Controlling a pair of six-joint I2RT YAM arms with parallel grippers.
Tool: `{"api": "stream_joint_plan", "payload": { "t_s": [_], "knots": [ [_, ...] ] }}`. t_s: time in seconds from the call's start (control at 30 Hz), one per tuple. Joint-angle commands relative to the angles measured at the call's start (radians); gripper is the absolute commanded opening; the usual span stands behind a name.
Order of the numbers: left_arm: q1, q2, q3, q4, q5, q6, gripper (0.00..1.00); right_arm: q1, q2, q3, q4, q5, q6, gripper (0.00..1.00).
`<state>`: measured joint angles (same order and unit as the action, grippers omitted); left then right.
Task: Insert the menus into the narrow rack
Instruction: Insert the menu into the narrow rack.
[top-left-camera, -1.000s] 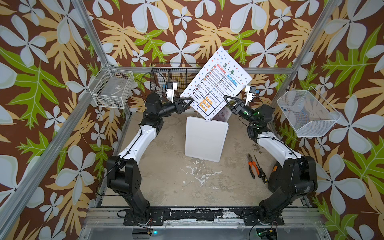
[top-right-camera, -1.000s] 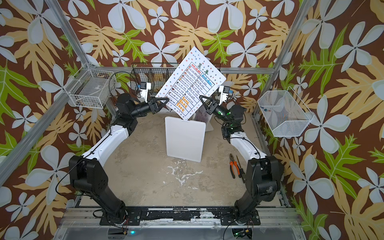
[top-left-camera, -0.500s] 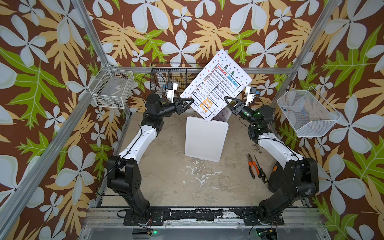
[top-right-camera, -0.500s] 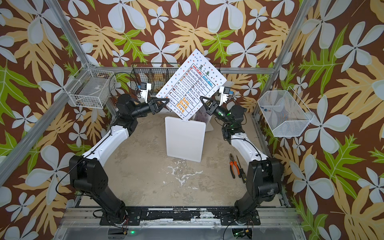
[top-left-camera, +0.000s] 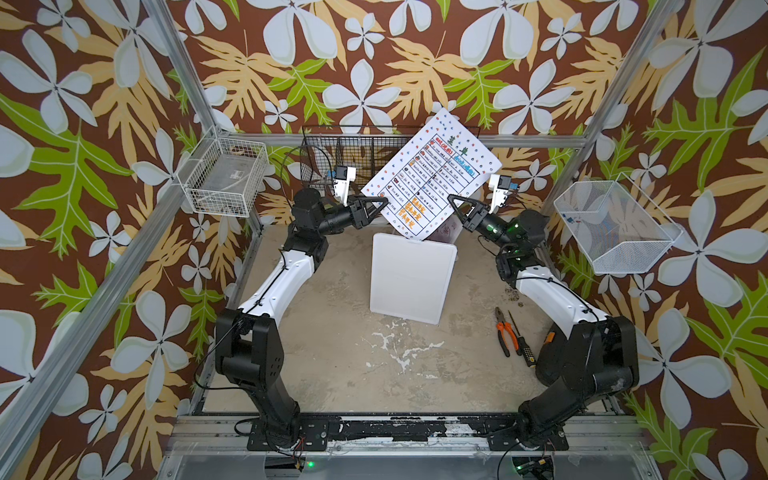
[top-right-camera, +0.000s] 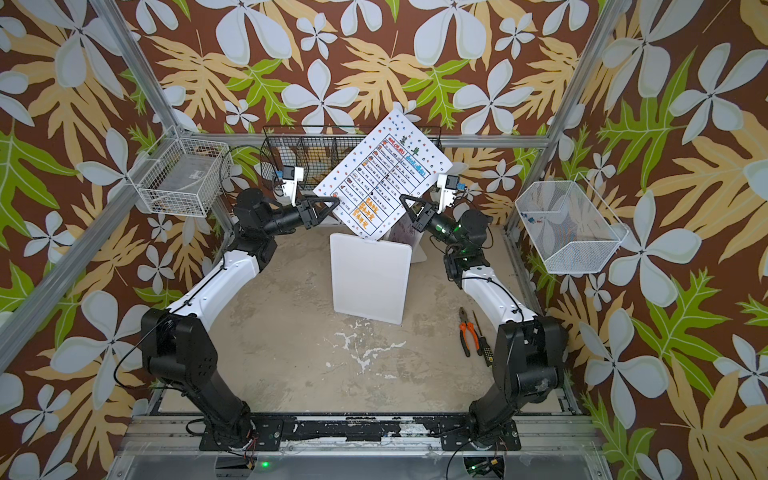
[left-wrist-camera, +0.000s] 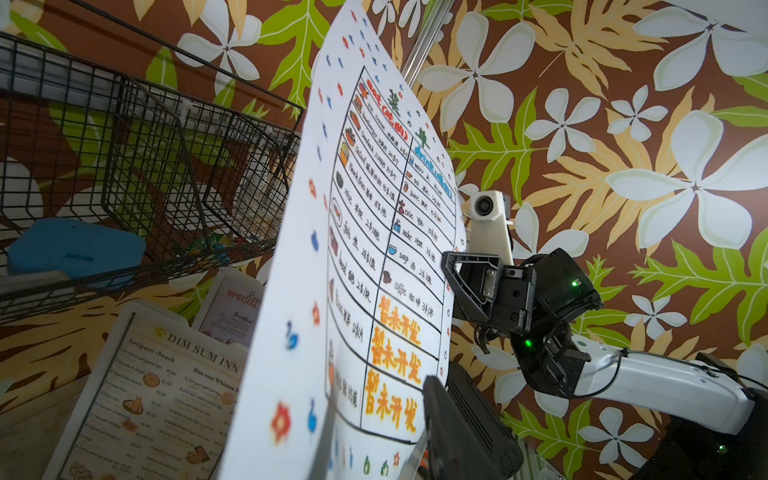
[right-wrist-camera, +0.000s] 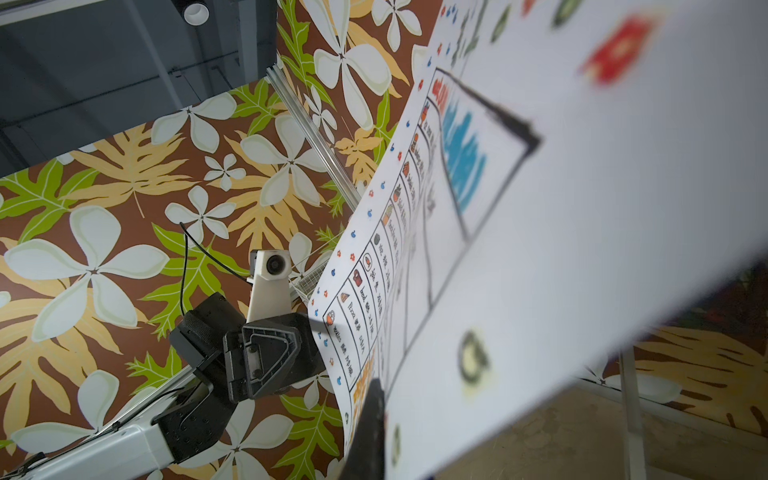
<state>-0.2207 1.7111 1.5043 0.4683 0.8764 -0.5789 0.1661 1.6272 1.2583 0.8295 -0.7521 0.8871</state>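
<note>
One white menu hangs tilted between left tool and right tool.

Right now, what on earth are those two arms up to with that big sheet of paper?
The large white menu hangs tilted between the two arms, above a white panel. The right gripper is shut on one side edge; the left gripper has its jaws apart around the opposite edge. The DIM SUM INN menu and the SPECIAL MENU sheet sit lower down.
</note>
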Motion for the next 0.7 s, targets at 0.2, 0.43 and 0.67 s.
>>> {"api": "stream_joint_plan", "payload": {
  "t_s": [0.2, 0.43, 0.67],
  "knots": [
    [-0.002, 0.019, 0.025, 0.054, 0.021, -0.021, 0.40, 0.003, 0.013, 0.029, 0.074, -0.047, -0.055, 0.00],
    [-0.001, 0.025, 0.042, 0.050, 0.024, -0.021, 0.40, 0.003, 0.026, 0.059, 0.051, -0.052, -0.086, 0.00],
    [-0.001, 0.028, 0.043, 0.051, 0.025, -0.023, 0.39, 0.003, 0.026, 0.069, 0.002, -0.030, -0.103, 0.00]
  ]
}}
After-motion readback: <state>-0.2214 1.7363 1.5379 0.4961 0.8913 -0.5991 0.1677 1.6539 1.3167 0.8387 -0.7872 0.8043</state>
